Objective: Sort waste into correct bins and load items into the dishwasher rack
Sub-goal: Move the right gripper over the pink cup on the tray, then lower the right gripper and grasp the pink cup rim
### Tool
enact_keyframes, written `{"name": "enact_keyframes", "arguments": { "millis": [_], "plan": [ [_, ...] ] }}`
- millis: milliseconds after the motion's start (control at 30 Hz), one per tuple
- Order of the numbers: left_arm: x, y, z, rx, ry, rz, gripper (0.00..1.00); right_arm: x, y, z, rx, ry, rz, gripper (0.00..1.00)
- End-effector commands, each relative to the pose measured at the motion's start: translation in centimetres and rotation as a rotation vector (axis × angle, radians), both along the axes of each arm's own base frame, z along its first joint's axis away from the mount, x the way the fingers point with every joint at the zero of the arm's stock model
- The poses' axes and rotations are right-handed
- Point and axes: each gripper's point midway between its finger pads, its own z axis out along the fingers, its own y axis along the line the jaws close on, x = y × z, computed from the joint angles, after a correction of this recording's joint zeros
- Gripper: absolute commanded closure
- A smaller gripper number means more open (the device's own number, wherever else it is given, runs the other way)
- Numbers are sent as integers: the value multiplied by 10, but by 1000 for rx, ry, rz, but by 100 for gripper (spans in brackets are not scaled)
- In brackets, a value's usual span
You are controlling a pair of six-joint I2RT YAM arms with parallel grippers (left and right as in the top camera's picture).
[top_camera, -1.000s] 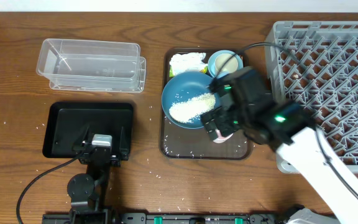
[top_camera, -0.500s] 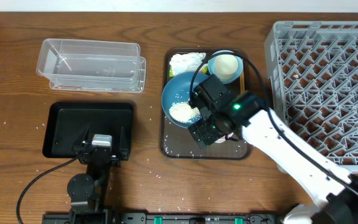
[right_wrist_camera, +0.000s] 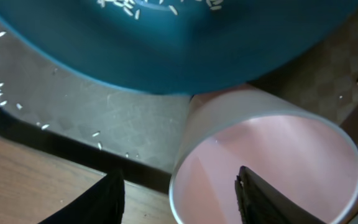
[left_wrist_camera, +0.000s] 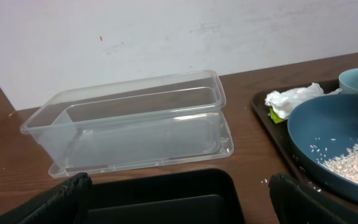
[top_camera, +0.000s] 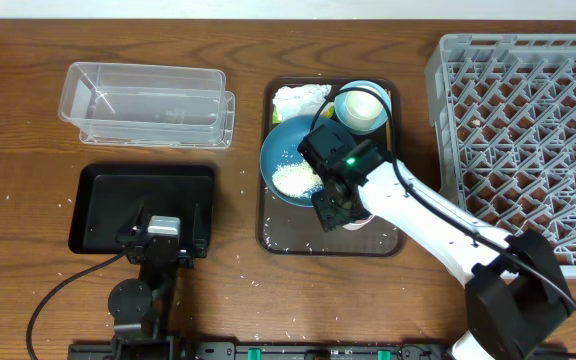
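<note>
Half-open astride the rim of the pink cup (right_wrist_camera: 272, 155), the right end effector (right_wrist_camera: 180, 194) probably needed a square, gentle pinch.

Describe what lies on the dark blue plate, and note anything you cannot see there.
A heap of loose white rice lies on the dark blue plate. The right arm covers the plate's right side from overhead, so whatever lies there is hidden.
</note>
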Motion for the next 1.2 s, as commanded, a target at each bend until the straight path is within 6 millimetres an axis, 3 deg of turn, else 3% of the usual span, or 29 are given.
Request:
{"name": "enact_keyframes", "arguments": {
  "millis": [0, 400, 667, 933, 1167],
  "plan": [
    [-1, -2, -16, 5, 50, -14, 7, 6, 3, 2, 3, -24, -49, 46],
    [-1, -2, -17, 5, 50, -14, 7, 12, 7, 2, 20, -44, -50, 57],
    [-1, -2, -16, 5, 50, -14, 7, 13, 7, 2, 20, -53, -51, 80],
    [-1, -2, -16, 5, 50, -14, 7, 13, 7, 2, 22, -51, -84, 85],
    [-1, -2, -16, 5, 50, -14, 7, 13, 7, 2, 23, -51, -95, 82]
  ]
}}
